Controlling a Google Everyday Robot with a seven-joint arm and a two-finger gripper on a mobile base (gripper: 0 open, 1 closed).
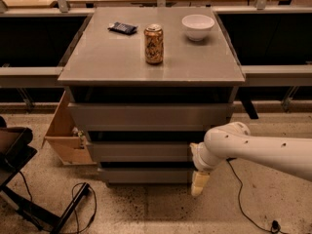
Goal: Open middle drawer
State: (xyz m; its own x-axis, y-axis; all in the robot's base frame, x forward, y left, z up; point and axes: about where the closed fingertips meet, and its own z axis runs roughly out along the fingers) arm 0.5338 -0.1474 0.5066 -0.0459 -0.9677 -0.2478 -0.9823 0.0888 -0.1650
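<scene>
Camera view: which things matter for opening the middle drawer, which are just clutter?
Job: wide grey middle drawer front; white arm's gripper, low by the cabinet's right front corner.
Lying about: patterned drinks can, white bowl, dark flat packet on top; cardboard box at left.

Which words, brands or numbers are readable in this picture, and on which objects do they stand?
None can be read.
can: patterned label, too blurred to read.
dark packet: nothing legible.
middle drawer and the gripper, below its right end: no markings seen.
</scene>
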